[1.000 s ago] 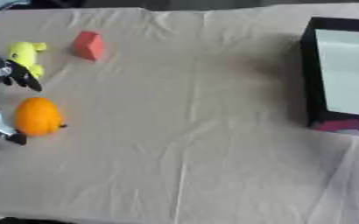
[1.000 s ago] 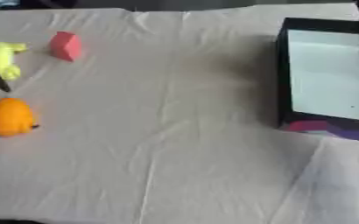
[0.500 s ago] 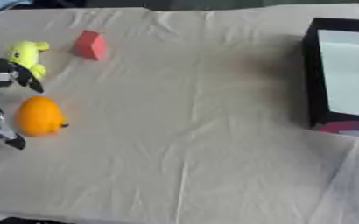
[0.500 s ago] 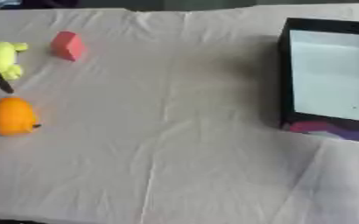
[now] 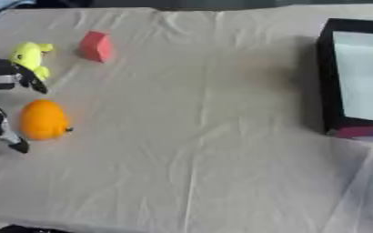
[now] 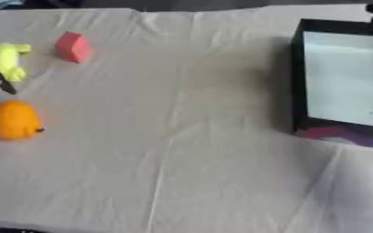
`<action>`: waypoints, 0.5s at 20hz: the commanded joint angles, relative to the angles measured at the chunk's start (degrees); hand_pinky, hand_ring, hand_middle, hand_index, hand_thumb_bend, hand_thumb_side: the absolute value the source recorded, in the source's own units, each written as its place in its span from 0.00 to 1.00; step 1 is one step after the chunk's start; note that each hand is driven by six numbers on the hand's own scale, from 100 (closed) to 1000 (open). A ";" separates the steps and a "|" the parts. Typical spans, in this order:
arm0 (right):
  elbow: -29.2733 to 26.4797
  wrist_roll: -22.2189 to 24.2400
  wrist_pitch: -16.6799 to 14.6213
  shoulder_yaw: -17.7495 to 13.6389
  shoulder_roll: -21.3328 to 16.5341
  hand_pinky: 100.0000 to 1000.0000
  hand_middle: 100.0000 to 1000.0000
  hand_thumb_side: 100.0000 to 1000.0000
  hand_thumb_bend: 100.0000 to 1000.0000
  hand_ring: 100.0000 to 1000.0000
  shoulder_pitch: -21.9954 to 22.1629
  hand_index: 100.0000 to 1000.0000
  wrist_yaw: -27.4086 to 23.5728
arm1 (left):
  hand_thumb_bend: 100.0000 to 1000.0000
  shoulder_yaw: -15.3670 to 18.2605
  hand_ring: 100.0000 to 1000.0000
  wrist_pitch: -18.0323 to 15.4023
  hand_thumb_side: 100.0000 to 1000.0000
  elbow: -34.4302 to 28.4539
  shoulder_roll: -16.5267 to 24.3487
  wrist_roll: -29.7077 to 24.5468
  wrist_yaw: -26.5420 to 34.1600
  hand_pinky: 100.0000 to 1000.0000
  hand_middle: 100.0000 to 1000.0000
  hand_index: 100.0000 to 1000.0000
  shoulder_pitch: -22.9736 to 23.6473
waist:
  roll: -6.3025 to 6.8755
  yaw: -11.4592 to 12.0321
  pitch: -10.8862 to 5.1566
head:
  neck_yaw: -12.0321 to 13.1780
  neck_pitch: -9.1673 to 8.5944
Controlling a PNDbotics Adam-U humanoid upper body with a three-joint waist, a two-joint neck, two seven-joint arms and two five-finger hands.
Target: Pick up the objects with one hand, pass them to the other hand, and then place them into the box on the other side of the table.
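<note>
A wrinkled beige cloth [image 5: 205, 136] covers the bench, with a black box [image 6: 341, 82] at right. At left, the left hand [image 5: 2, 79] spreads released fingers [image 5: 14, 141] around an orange fruit [image 5: 42, 119], near a yellow toy [image 5: 28, 57] and red block [image 5: 96, 45].

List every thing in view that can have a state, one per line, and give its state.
orange object: on the cloth, between the left hand's fingers, not lifted.
yellow toy: on the cloth, by the fingers.
red block: on the cloth, apart.
box: open, nothing visible inside.
left hand: open around the orange object.

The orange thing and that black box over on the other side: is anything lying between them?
No. Between the orange object and the box there is only bare wrinkled cloth, as the left eye view shows.
</note>
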 commanded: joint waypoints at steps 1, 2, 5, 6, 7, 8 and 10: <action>-5.00 -0.96 0.29 -0.21 -2.33 0.93 0.92 0.64 0.36 0.85 0.97 0.96 0.33 | 0.84 1.50 0.86 0.21 0.26 -0.55 1.51 0.52 0.07 0.85 0.79 0.87 -0.29 | -0.64 -0.10 -0.28 | 0.39 0.34; -6.32 -0.73 0.46 0.01 -2.67 0.93 0.92 0.64 0.35 0.85 1.67 0.96 0.41 | 0.84 1.52 0.86 0.25 0.28 -0.50 1.45 0.70 -0.04 0.85 0.79 0.86 -0.27 | -0.68 -0.16 -0.25 | 0.42 0.34; -9.65 -0.14 1.20 0.42 -3.67 0.93 0.91 0.63 0.35 0.84 3.32 0.96 0.63 | 0.84 1.39 0.86 0.36 0.27 -0.38 1.24 1.52 -0.55 0.84 0.78 0.85 -0.21 | -0.80 -0.37 -0.17 | 0.40 0.34; -10.61 -0.01 1.36 0.52 -3.96 0.93 0.90 0.63 0.35 0.84 3.78 0.96 0.68 | 0.85 1.33 0.85 0.45 0.26 -0.39 1.24 1.89 -1.25 0.84 0.78 0.84 -0.19 | -0.84 -0.44 -0.14 | 0.45 0.34; -11.43 0.10 1.50 0.60 -4.19 0.93 0.90 0.63 0.35 0.83 4.19 0.95 0.68 | 0.85 1.21 0.85 0.46 0.26 -0.36 1.17 2.17 -1.98 0.83 0.78 0.83 -0.13 | -0.86 -0.50 -0.11 | 0.51 0.34; -12.08 0.19 1.62 0.66 -4.38 0.93 0.90 0.63 0.35 0.83 4.57 0.95 0.59 | 0.85 1.06 0.85 0.39 0.26 -0.23 1.06 2.28 -2.45 0.83 0.78 0.82 -0.06 | -0.87 -0.55 -0.07 | 0.54 0.34; -12.88 0.30 1.85 0.71 -4.64 0.93 0.90 0.63 0.35 0.83 5.16 0.95 0.22 | 0.85 0.79 0.85 0.09 0.27 0.11 0.89 2.13 -2.88 0.83 0.78 0.82 0.00 | -0.88 -0.60 0.02 | 0.52 0.34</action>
